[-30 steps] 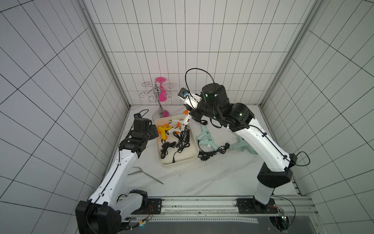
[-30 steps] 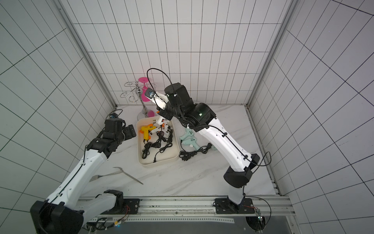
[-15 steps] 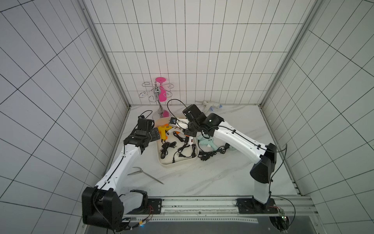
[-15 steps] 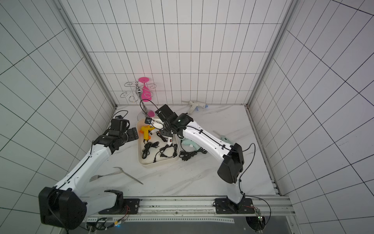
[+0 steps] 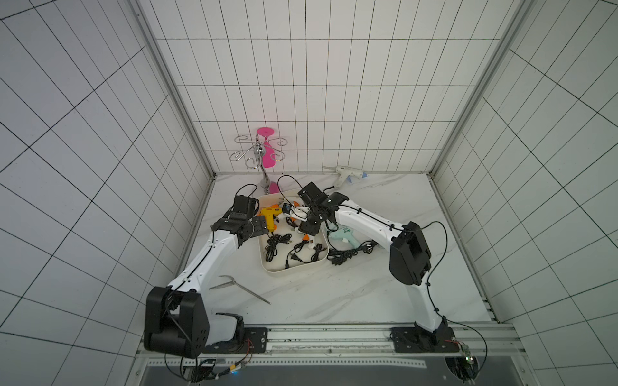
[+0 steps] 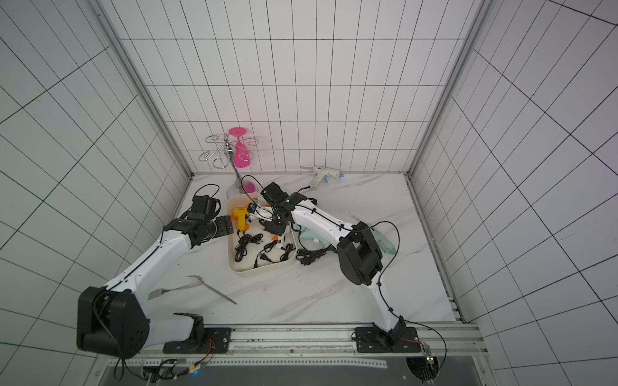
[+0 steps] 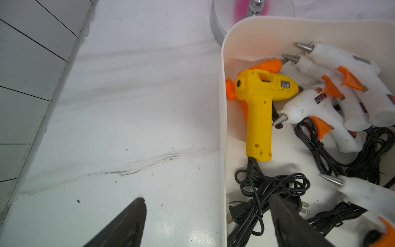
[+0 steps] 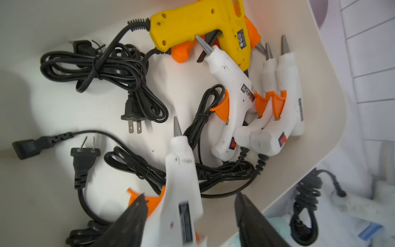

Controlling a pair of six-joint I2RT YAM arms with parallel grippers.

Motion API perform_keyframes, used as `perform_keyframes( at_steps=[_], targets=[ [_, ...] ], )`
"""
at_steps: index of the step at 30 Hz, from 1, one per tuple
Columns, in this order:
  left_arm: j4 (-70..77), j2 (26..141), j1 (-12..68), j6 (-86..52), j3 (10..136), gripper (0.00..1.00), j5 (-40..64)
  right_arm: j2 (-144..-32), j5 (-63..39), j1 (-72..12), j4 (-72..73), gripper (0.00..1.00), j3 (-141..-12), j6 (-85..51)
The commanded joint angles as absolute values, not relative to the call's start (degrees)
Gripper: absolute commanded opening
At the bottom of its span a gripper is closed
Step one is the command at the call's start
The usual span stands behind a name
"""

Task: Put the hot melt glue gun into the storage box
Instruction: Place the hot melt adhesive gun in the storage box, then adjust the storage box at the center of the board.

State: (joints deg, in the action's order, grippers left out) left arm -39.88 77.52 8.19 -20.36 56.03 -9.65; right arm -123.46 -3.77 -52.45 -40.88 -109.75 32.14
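right gripper [image 8: 190,195]: jaws spread above storage box [image 8: 316,70], blurred white glue gun [image 8: 181,171] between them; left gripper [image 7: 206,198]: jaws wide apart, astride storage box wall.

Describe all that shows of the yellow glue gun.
The yellow glue gun is plastic, pistol-shaped, with a dark trigger and a barrel label. It lies on its side in a corner of the box, atop an orange gun. Its black cord leaves the handle into a coiled bundle. A white gun's nozzle points at its trigger.
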Motion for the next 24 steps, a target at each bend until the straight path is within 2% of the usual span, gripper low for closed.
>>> perform_keyframes(
  at_steps=[1,7,12,15,17,19,24],
  targets=[
    [-40.52,80.97,7.91,-21.27,57.68,0.91,-6.54,-124.37,-4.02,-52.14,-40.33,0.78,-110.69,29.43],
    [-39.85,86.11,7.99,-20.67,58.6,0.89,-3.79,-120.83,-0.18,-49.21,-39.05,0.79,-113.86,19.75],
    [-40.5,90.77,8.3,-19.64,60.23,0.83,-2.18,-116.73,-2.89,-40.53,-39.11,0.79,-117.93,5.95],
    [-41.67,90.17,10.61,-18.66,60.89,0.78,-6.27,-117.13,-5.02,-35.81,-41.72,0.78,-119.38,-1.24],
    [-39.69,86.74,14.04,-16.69,59.17,0.79,-11.49,-117.8,-4.81,-33.6,-44.46,0.77,-118.33,-5.04],
    [-35.85,84.19,15.3,-15.21,56.28,0.81,-12.46,-118.55,-4.61,-31.34,-45.37,0.75,-116.35,-10.67],
    [-43.69,90.59,14.89,-15.84,60.29,0.75,-10.88,-119.69,-6.39,-28.56,-46.39,0.72,-111.69,-18.46]
  ],
)
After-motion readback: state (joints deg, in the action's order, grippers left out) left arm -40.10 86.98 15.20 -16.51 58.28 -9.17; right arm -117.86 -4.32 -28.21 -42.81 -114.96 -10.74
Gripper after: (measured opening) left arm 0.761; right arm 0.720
